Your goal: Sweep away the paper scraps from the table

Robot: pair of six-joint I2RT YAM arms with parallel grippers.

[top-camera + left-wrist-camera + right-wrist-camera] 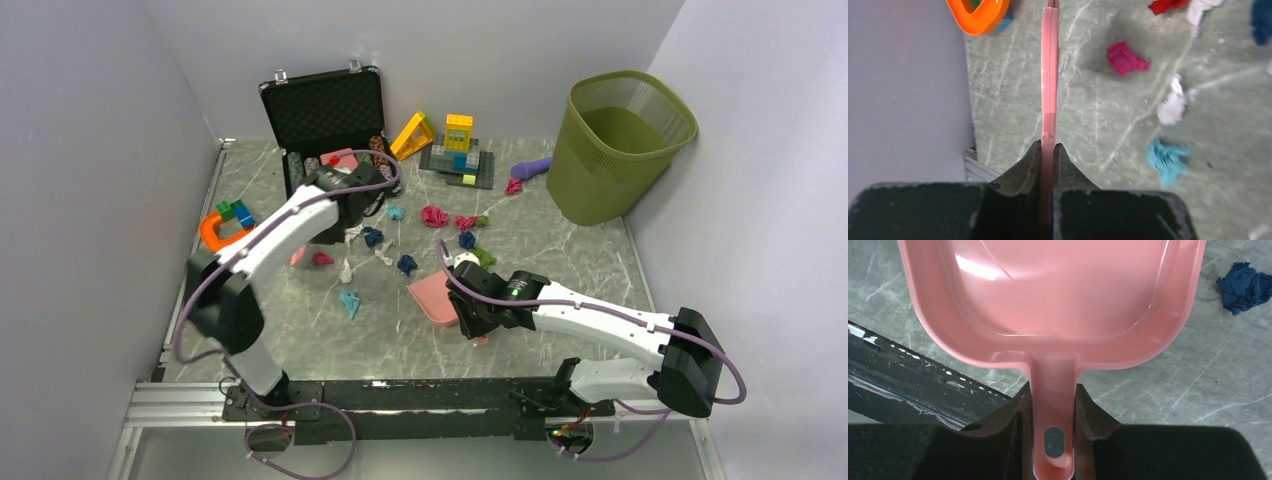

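Observation:
Several paper scraps lie mid-table: magenta point(433, 215), dark blue point(406, 264), teal point(349, 300), white point(347, 268) and green point(484, 257). My left gripper point(340, 215) point(1048, 145) is shut on a thin pink tool point(1049, 75), seen edge-on, that reaches towards the back of the table. A magenta wad point(1124, 57), a white wad point(1172, 105) and a teal wad point(1165, 159) lie to its right. My right gripper point(462, 305) point(1053, 387) is shut on the handle of a pink dustpan point(432, 298) point(1048, 295), low over the table point(560, 270). A dark blue wad point(1245, 285) lies just behind the pan.
An olive waste basket point(615, 145) stands at the back right. An open black case point(325, 120) with chips stands at the back left. Building blocks point(455, 150) stand at the back middle. An orange toy point(222, 232) point(979, 15) lies by the left wall. A purple object point(532, 167) lies by the basket.

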